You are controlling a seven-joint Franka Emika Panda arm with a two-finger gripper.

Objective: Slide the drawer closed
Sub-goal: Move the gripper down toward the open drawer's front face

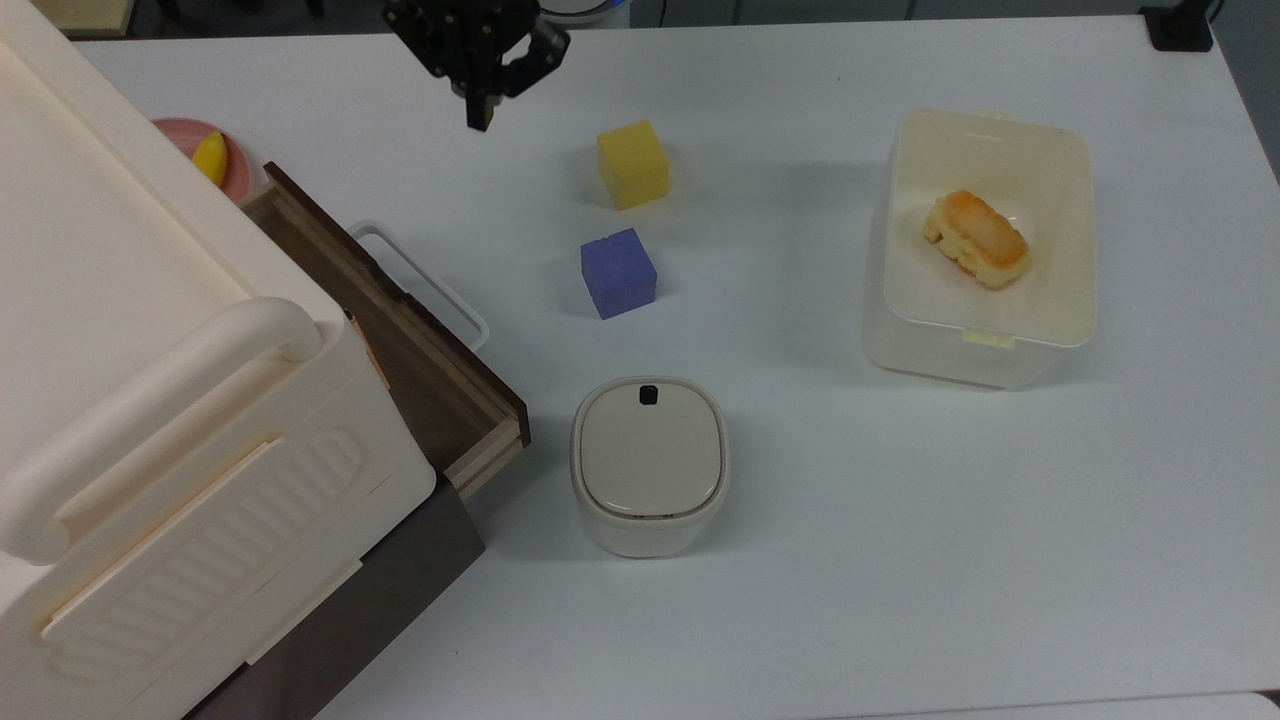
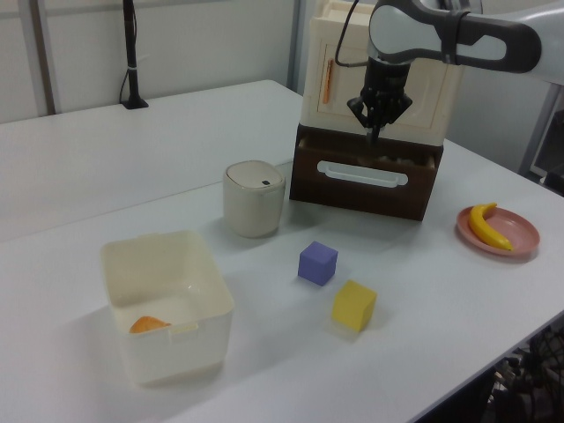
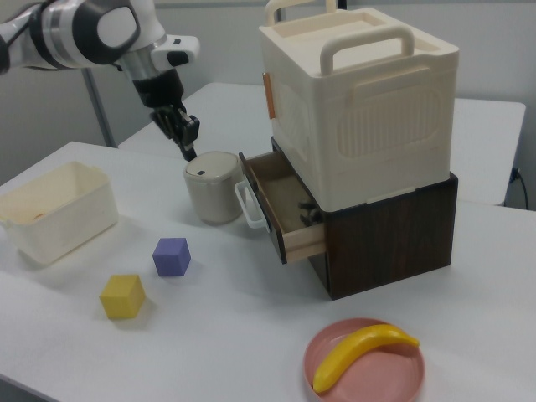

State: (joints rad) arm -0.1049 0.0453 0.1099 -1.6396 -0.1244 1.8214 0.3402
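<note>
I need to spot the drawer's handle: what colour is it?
White, clearest in the top view: the handle on the drawer.

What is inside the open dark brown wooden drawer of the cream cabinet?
The dark brown wooden drawer shows a bare wood floor at the front; the right view has a small dark shape further back, unidentifiable. The cream cabinet covers the rear.

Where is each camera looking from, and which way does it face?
Top view: above the table, looking straight down; the end effector shows at the top edge.
Left view: raised, angled down toward the drawer front; the arm and end effector show before the cabinet.
Right view: raised, on the banana plate's side, angled down, seeing the open drawer sideways; arm at the right view's upper left.
All share the drawer, blue cube and yellow cube.
</note>
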